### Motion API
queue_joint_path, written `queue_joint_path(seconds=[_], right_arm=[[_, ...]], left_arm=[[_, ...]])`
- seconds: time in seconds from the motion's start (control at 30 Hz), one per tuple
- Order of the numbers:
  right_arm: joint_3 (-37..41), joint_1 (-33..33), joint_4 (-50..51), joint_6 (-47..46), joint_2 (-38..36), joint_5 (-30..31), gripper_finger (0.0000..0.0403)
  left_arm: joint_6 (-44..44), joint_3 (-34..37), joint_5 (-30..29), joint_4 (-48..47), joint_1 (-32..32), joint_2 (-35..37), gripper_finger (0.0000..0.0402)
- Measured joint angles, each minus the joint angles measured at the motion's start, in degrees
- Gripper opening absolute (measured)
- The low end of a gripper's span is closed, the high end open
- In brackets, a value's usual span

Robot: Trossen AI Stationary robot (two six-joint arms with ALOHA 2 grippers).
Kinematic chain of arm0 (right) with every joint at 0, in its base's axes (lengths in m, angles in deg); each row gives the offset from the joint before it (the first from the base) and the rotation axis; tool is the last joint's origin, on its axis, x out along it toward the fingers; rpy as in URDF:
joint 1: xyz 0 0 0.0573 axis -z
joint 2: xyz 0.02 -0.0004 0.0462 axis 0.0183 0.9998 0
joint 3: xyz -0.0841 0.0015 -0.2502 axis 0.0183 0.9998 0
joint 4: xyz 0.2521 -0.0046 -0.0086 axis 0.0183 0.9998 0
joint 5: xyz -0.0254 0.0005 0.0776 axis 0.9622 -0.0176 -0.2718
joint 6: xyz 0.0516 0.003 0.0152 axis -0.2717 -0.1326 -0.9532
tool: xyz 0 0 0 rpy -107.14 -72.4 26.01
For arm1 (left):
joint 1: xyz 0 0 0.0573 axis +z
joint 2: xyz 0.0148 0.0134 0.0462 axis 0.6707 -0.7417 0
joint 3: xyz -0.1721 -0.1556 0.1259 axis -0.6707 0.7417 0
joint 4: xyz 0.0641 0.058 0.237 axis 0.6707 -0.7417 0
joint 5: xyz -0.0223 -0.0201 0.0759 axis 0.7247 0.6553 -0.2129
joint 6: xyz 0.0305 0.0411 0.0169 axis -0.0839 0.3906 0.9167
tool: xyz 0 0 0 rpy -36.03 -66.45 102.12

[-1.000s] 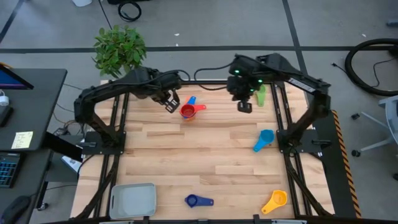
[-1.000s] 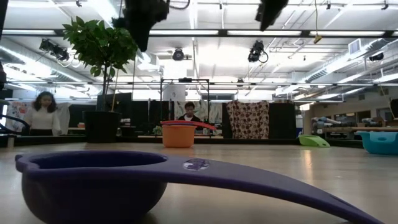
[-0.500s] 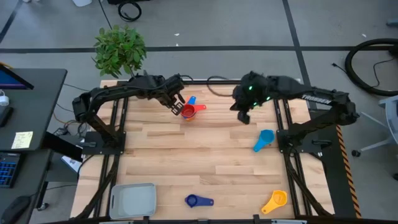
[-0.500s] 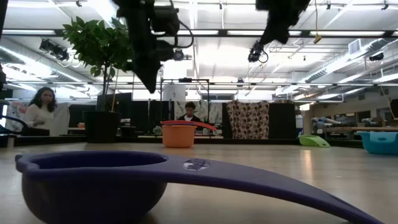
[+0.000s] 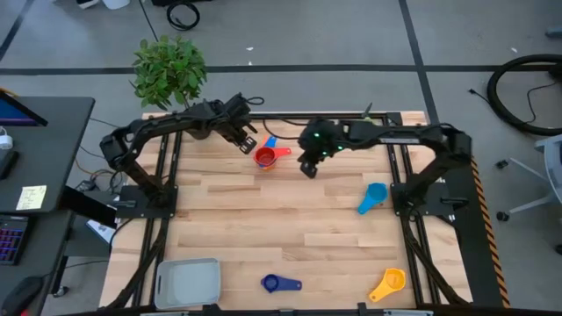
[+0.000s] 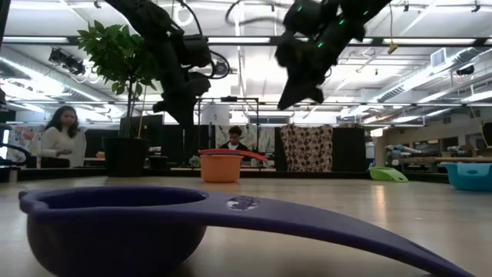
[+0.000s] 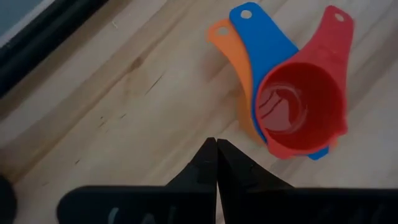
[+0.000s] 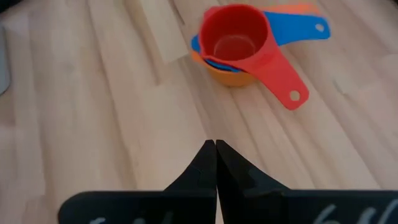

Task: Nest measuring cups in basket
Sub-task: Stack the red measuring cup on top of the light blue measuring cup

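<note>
A nested stack of measuring cups (image 5: 268,155), red inside blue inside orange, stands on its base on the table near the far edge. It also shows in the left wrist view (image 7: 298,112) and the right wrist view (image 8: 233,37). My left gripper (image 5: 248,143) hovers shut just left of the stack, with its fingertips together (image 7: 216,146). My right gripper (image 5: 307,167) hovers shut just right of the stack (image 8: 214,146). Neither gripper touches a cup. A light blue cup (image 5: 372,197), a dark blue cup (image 5: 279,283) and a yellow cup (image 5: 387,283) lie apart from one another. The grey basket (image 5: 187,283) sits at the near left corner.
A green cup (image 6: 388,175) shows in the low view, far right. A potted plant (image 5: 171,70) stands beyond the table's far left corner. Bare wood lies across the table's middle. People stand in the room behind.
My right gripper swung from the far right part of the table toward the left, and came down beside the nested stack. My left gripper came down next to the stack's left side. The cups stayed where they were.
</note>
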Motion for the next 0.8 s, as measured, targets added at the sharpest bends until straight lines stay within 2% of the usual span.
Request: queue_joint_path(seconds=[0.3, 0.47, 0.8], right_arm=[[-5.6, 2.9, -0.1, -1.3, 11.8, -5.9, 0.0], [-5.9, 3.9, -0.2, -1.2, 14.9, -9.6, 0.0], [-5.9, 7.9, -3.1, 0.6, 18.7, -10.0, 0.0]], left_arm=[[1.5, 0.1, 4.0, 2.4, -0.6, -7.6, 0.0001], [3.1, 0.1, 3.7, 3.8, -0.5, -9.8, 0.0001], [4.7, 0.1, 4.1, 9.6, -0.4, -10.3, 0.0001]])
